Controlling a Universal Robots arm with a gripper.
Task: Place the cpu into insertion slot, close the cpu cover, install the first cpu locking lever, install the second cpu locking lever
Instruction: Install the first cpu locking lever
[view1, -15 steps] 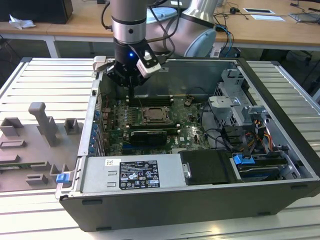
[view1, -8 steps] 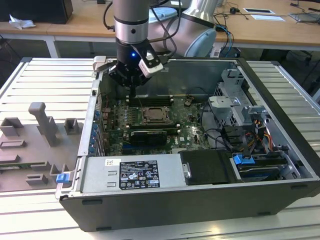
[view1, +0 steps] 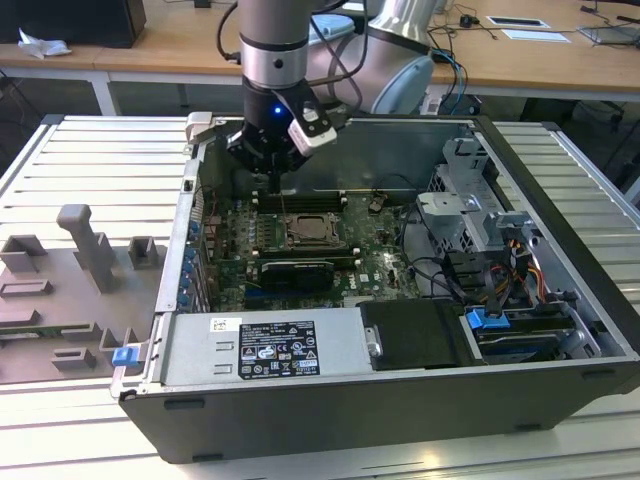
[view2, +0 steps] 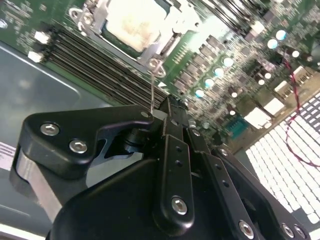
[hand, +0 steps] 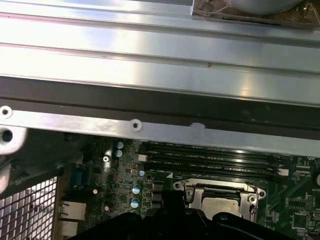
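Your chip (view2: 131, 22) sits in the socket (hand: 219, 200) mid-motherboard with the cover (view2: 172, 35) down; your gripper (view2: 152, 117) pinches a thin lever wire (view2: 152, 90), so levers remain.

I'm seeing a grey plastic fixture tray (view1: 75, 290) lying beside the open black computer case (view1: 560, 250), and a labelled silver power supply (view1: 265, 348) sitting inside it.
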